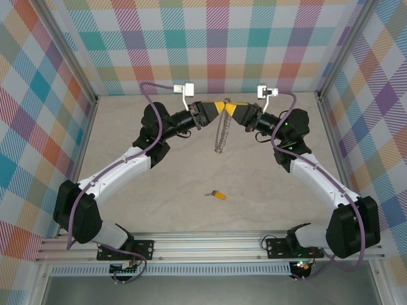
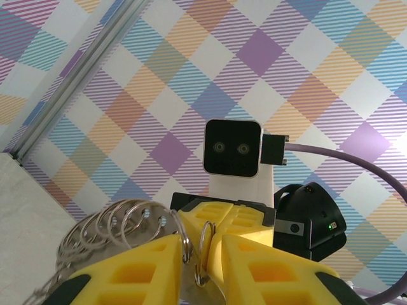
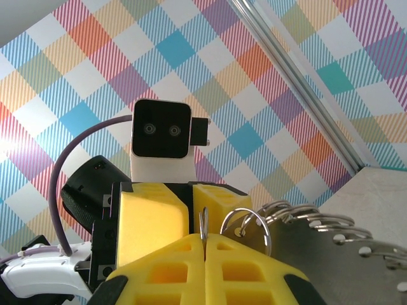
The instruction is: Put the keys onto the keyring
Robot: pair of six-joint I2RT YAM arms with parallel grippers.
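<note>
My right claw (image 3: 205, 244) pinched the keyring (image 1: 220, 136), seemingly light and rigid, by one stiff loop; my left claw (image 2: 202, 246) straddled another, grip unclear.

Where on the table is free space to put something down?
Bare table lies between the left arm and right arm, except the small key. Both far corners are bare too. Crowded: far centre, where left gripper and right gripper meet at the hanging keyring.
</note>
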